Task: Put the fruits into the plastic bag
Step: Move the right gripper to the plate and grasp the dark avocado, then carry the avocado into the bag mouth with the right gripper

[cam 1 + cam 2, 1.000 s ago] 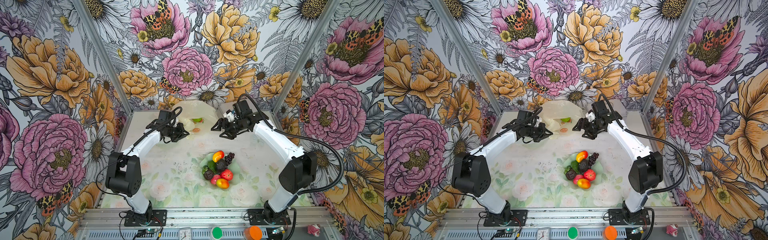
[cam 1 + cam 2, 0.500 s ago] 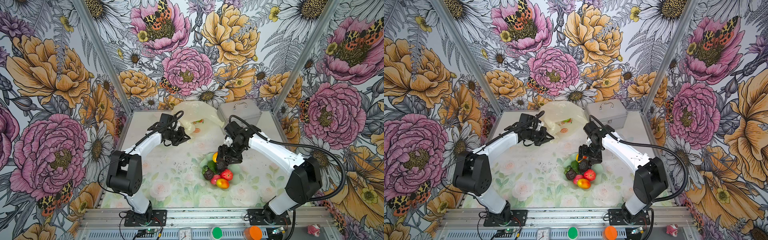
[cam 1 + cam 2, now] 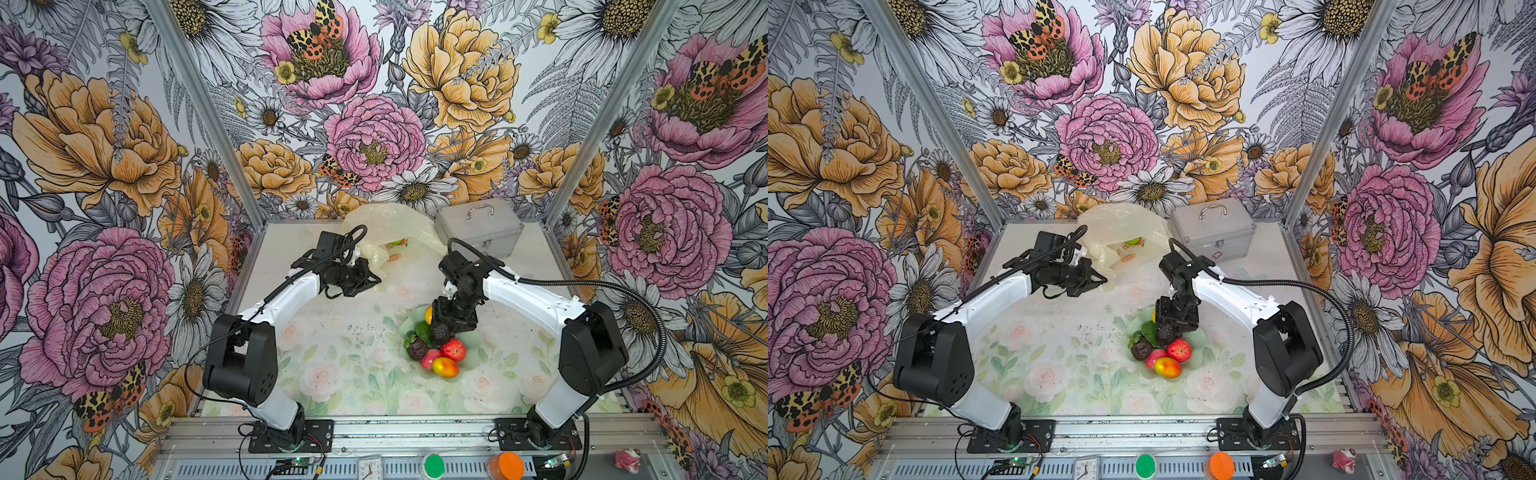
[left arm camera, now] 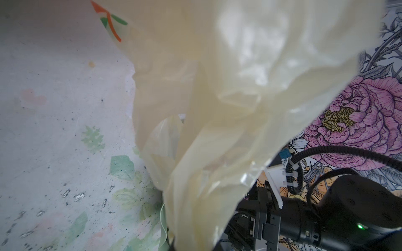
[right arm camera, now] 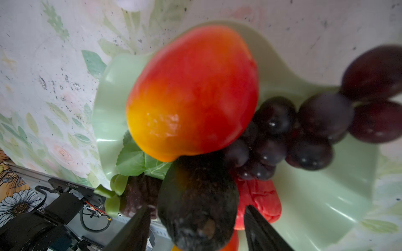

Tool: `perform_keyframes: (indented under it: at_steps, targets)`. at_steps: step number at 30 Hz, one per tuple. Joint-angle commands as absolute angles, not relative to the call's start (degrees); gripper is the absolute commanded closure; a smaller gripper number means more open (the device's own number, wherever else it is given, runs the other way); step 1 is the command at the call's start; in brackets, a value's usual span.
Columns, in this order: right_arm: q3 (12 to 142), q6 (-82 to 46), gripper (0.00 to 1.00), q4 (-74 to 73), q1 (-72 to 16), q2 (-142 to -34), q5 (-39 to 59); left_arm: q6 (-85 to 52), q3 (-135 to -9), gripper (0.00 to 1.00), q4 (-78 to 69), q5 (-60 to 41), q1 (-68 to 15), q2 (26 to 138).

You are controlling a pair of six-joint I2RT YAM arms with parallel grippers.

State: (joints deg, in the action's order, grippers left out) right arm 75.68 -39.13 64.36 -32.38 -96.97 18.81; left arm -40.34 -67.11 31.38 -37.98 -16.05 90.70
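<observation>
The cream plastic bag [image 3: 390, 224] lies at the back of the table, and my left gripper [image 3: 368, 277] is shut on its front edge. In the left wrist view the film [image 4: 217, 108] drapes over the jaws and hides them. A green and red shape [image 3: 398, 242] shows through the bag. The fruits are piled in the pale green dish [image 3: 467, 363]. My right gripper [image 5: 196, 208] is open and low over them, with one finger on each side of the dark avocado [image 5: 196, 202]. Next to it lie a mango [image 5: 191, 91], purple grapes [image 5: 304, 134], a green leaf [image 5: 134, 160] and a red apple [image 3: 454, 349].
A silver metal case [image 3: 478, 228] with a handle stands at the back right, next to the bag. A second mango [image 3: 445, 367] and a brown fruit [image 3: 417, 350] lie at the dish's near side. Green [image 3: 433, 465] and orange [image 3: 505, 465] buttons sit on the front rail.
My right arm swung from the bag's mouth at the back down to the dish and lowered its open jaws around the avocado. The left gripper kept hold of the bag and barely moved.
</observation>
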Motion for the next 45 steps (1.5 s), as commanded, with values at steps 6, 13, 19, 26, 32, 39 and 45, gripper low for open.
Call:
perform_keyframes:
  at_steps: [6, 13, 19, 26, 32, 39, 45]
  targets:
    - [76.71, -39.30, 0.36, 62.26, -34.01, -100.14, 16.31, -39.81, -65.52, 1.00, 30.42, -37.33, -15.82, 88.77]
    - [76.39, -40.35, 0.56, 62.40, -34.37, -98.20, 16.08, -39.73, -65.45, 1.00, 30.48, -37.25, -15.65, 88.99]
    - [75.94, -42.69, 0.62, 62.58, -34.37, -93.27, 18.36, -39.55, -65.86, 1.00, 30.32, -37.46, -15.62, 89.53]
    - [81.62, -46.31, 0.62, 62.77, -33.71, -89.13, 24.27, -39.64, -66.09, 1.00, 30.27, -37.66, -15.82, 89.46]
    - [88.55, -50.08, 0.62, 51.97, -31.94, -94.74, 29.01, -39.95, -66.02, 1.00, 30.25, -38.10, -16.16, 88.87]
    - [105.90, -50.29, 0.62, 44.63, -29.65, -112.35, 28.07, -40.99, -65.61, 1.00, 30.32, -38.45, -16.87, 88.24]
    - [120.85, -50.78, 0.62, 44.03, -27.55, -126.90, 26.74, -42.31, -66.49, 1.00, 30.24, -38.17, -18.03, 88.15]
